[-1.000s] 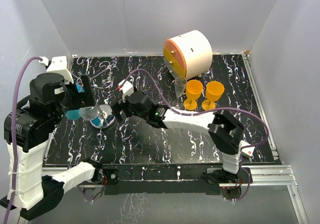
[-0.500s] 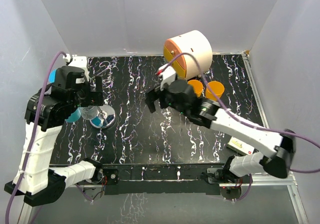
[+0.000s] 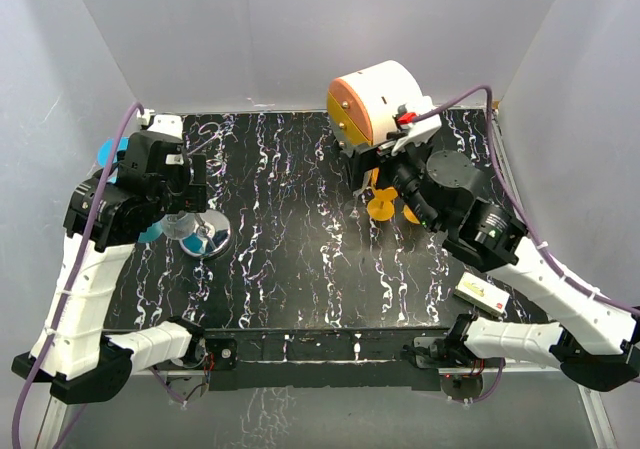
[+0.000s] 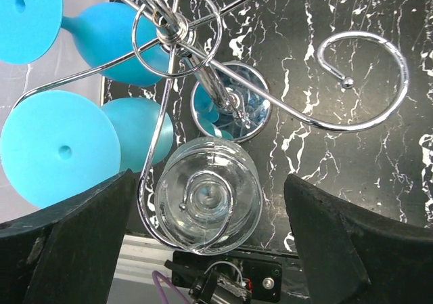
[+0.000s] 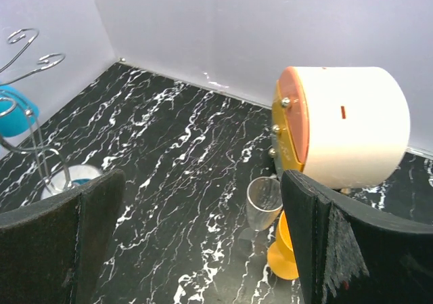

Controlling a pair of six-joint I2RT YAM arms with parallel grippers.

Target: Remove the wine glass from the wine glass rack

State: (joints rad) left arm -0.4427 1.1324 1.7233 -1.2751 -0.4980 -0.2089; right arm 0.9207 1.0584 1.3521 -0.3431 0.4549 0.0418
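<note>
1 clear wine glass [image 4: 208,202] hangs by its foot on the wine glass rack [image 4: 177,30], at 6 o'clock from the post in the left wrist view. Left tool [image 3: 186,184] is open, with one finger at the glass's 9 and one at its 3, neither touching. 2 blue glasses [image 4: 54,148] hang at the rack's 9 o'clock. The rack stands on the black marbled worktop [image 3: 300,269]. Right tool [image 5: 199,243] is open and holds nothing. At the worktop's 1 o'clock: 1 clear flute [image 5: 264,206], 2 orange goblets [image 5: 287,250] in view, 1 white-and-orange cabinet [image 5: 345,124].
</note>
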